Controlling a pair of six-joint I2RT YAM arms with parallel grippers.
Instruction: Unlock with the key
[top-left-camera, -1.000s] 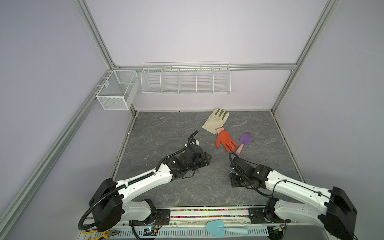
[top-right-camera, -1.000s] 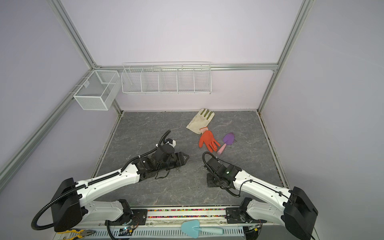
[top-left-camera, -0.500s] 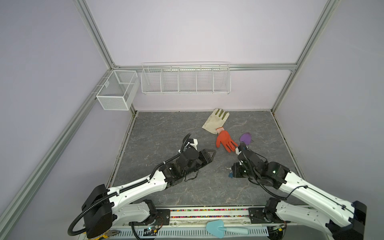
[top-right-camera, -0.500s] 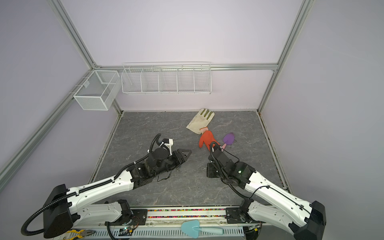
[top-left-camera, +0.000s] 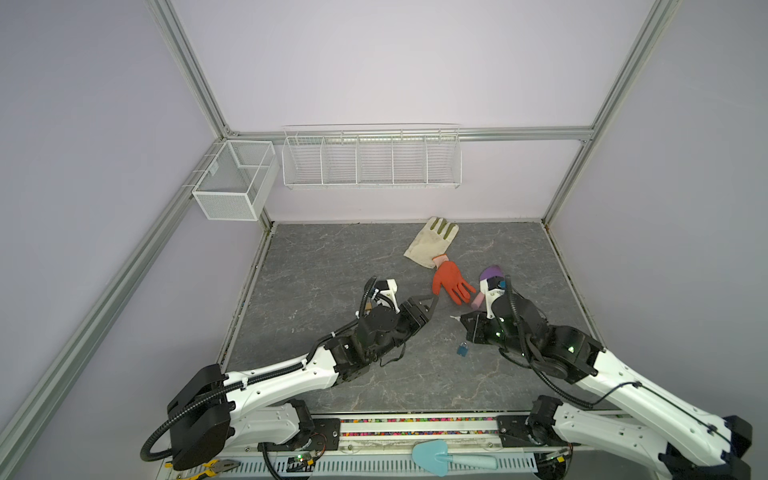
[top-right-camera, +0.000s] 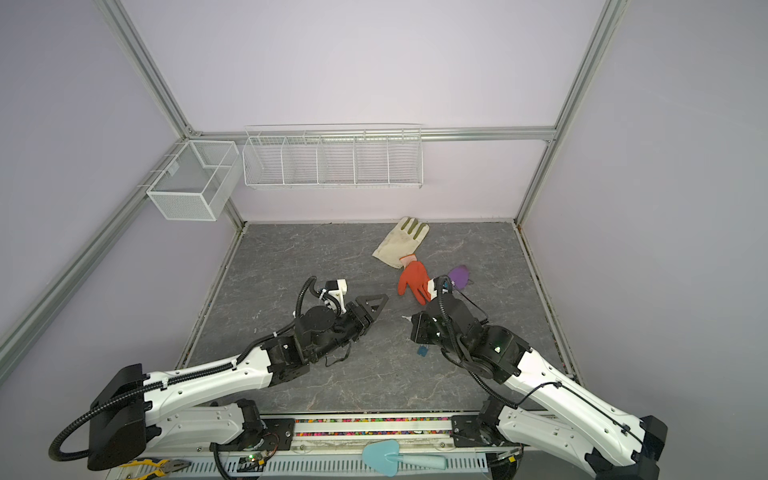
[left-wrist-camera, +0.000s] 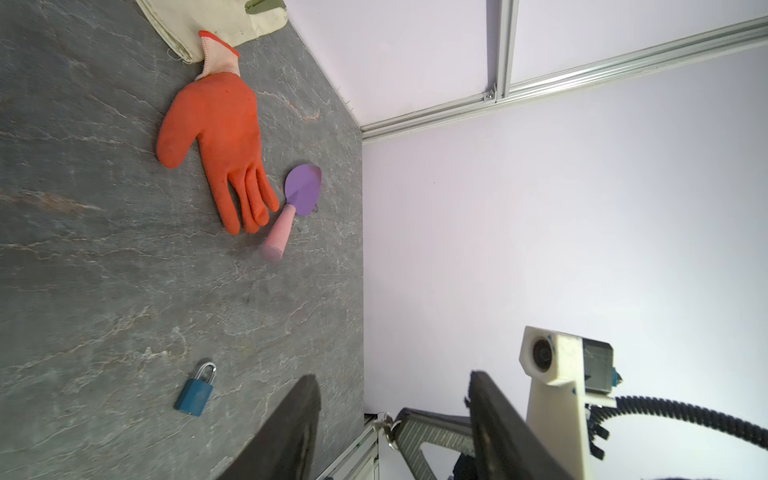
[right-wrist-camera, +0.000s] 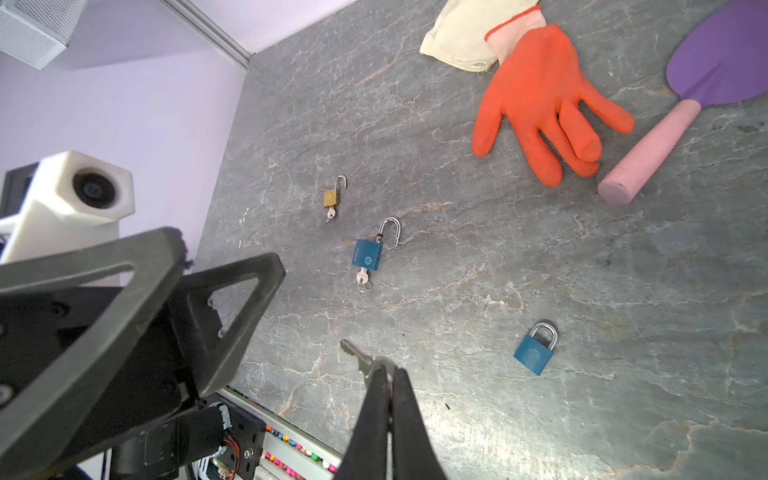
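Pinching the silver key by its head, the right claw is clamped together on it over the grey surface. The closed blue padlock lies flat on the surface nearby (shackle pushed home), touched by nothing. The left claw points in from the opposite side, jaws apart and empty. Farther off lie an opened blue padlock and a small brass padlock with its shackle swung out, then an orange glove and a purple trowel.
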